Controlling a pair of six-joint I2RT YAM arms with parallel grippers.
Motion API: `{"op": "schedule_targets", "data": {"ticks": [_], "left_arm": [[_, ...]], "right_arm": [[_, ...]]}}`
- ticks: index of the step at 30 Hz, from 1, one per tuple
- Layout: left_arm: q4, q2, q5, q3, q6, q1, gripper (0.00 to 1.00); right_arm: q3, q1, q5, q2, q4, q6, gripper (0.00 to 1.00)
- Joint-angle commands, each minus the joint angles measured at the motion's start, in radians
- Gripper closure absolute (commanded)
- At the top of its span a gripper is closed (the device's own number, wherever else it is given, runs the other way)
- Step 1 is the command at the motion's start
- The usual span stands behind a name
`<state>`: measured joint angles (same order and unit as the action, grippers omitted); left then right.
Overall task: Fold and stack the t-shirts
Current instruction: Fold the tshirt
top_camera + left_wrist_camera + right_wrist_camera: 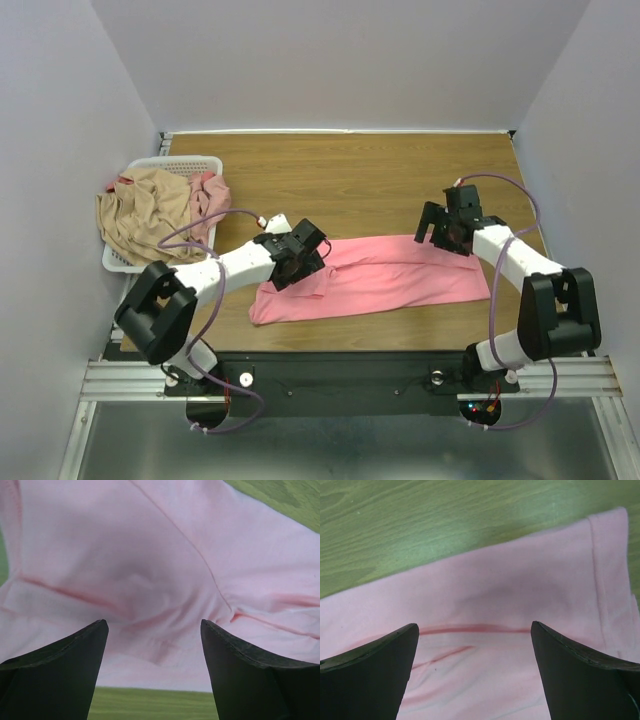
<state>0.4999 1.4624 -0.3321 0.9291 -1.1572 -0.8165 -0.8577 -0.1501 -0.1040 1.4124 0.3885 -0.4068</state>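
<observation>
The left pincer stands wide open and empty over the left end of the salmon-pink soft cloth t-shirt. The right pincer, equally wide and empty, is over its right end. The shirt lies as a long band on the wood-grain counter. The tan-beige cloth t-shirt and the dusty pink t-shirt are heaped in the white slatted plastic basket at far left.

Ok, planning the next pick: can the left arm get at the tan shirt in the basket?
Probably yes: the tan shirt lies uncovered atop the basket on that side; the left tool is open.
</observation>
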Motion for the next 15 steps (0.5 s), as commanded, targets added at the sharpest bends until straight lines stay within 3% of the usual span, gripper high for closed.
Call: {"op": "schedule_targets", "data": {"ticks": [1, 8, 15], "left_arm": [[-0.162, 0.071, 0.103, -0.007, 0.125, 0.094, 0.14], [-0.236, 0.288, 0.125, 0.094, 0.243, 0.197, 0.14], [-0.146, 0.536, 0.07, 0.456, 0.365, 0.293, 0.15]], "right_arm": [[-0.058, 0.006, 0.035, 0.085, -0.056, 0.017, 0.0], [-0.008, 0.004, 0.09, 0.177, -0.094, -0.016, 0.0], [0.199, -0.117, 0.154, 0.022, -0.106, -0.115, 0.0]]}}
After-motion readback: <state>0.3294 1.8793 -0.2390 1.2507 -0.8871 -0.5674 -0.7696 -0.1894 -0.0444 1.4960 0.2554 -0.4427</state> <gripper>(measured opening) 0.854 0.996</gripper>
